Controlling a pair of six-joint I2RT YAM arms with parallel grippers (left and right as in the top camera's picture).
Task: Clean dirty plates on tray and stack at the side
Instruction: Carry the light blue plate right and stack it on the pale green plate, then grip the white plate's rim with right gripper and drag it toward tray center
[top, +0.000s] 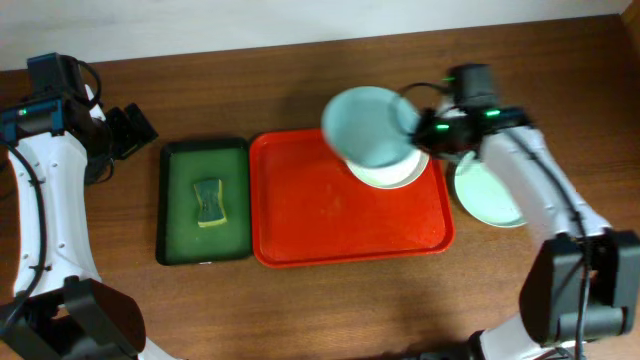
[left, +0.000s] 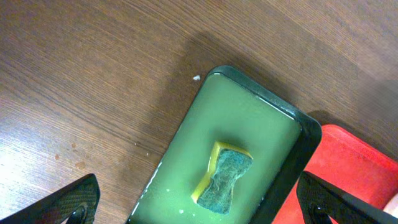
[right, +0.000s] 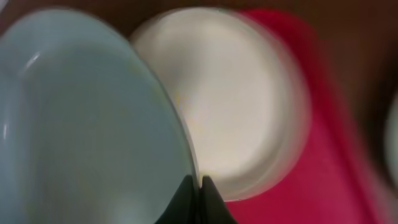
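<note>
Right gripper (right: 199, 190) pinches the rim of a tilted mint-blue plate (top: 368, 125), arm stretched over the cream plate (top: 392, 180) on the red tray (top: 300, 220); left gripper (top: 132, 128) gapes wide near the green tray (top: 175, 200)

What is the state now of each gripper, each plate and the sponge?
left gripper: open, empty.
right gripper: shut on rim of held mint-blue plate.
held mint-blue plate: lifted above cream-white plate.
cream-white plate: flat on red tray.
other mint-blue plate: flat on table, right of red tray.
sponge: lying in green tray, which looks wet.
</note>
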